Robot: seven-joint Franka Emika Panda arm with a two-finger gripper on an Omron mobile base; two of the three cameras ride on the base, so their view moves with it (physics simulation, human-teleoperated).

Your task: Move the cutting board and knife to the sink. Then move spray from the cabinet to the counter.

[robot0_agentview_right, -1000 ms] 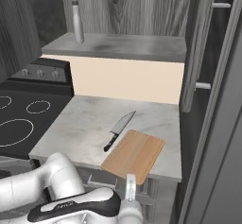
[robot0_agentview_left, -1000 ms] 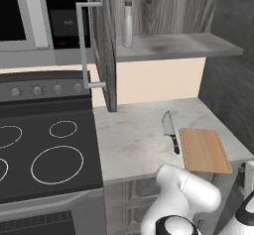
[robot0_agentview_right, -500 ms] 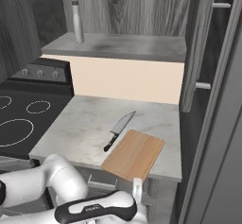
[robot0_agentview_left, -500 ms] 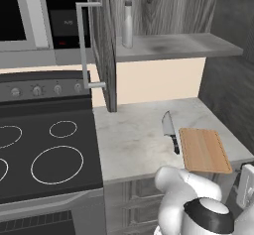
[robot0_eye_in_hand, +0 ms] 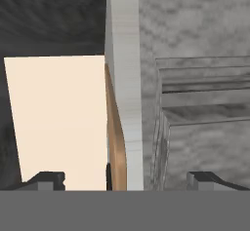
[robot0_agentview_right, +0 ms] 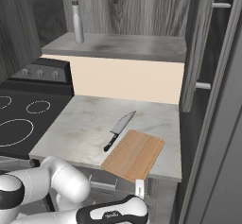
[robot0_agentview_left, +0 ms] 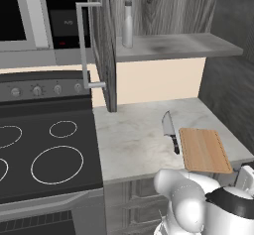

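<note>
The tan cutting board [robot0_agentview_left: 204, 149] lies flat at the counter's front right corner, also seen as the cutting board [robot0_agentview_right: 133, 155]. Just left of it rests the knife [robot0_agentview_left: 170, 130], black handle toward the front, the same knife [robot0_agentview_right: 118, 130]. The spray [robot0_agentview_left: 127, 18] stands upright on the open cabinet's shelf [robot0_agentview_left: 183, 45]. My gripper [robot0_eye_in_hand: 126, 180] is open, low in front of the counter's edge. In the hand view the board's thin tan edge [robot0_eye_in_hand: 116, 137] runs between the fingertips. One white finger [robot0_agentview_right: 139, 188] pokes up below the board's front edge. The sink is out of view.
A black stove [robot0_agentview_left: 44, 154] fills the counter's left side. The cabinet door [robot0_agentview_left: 104, 45] hangs open with its silver bar handle [robot0_agentview_left: 84, 45] over the stove's edge. A tall dark unit [robot0_agentview_right: 217, 100] walls off the right. Grey drawers [robot0_eye_in_hand: 205, 127] sit under the counter.
The arm has swung lower in front of the counter and the hand has shifted slightly right under the board's front edge. Board, knife and spray have not moved; the jaws stay open.
</note>
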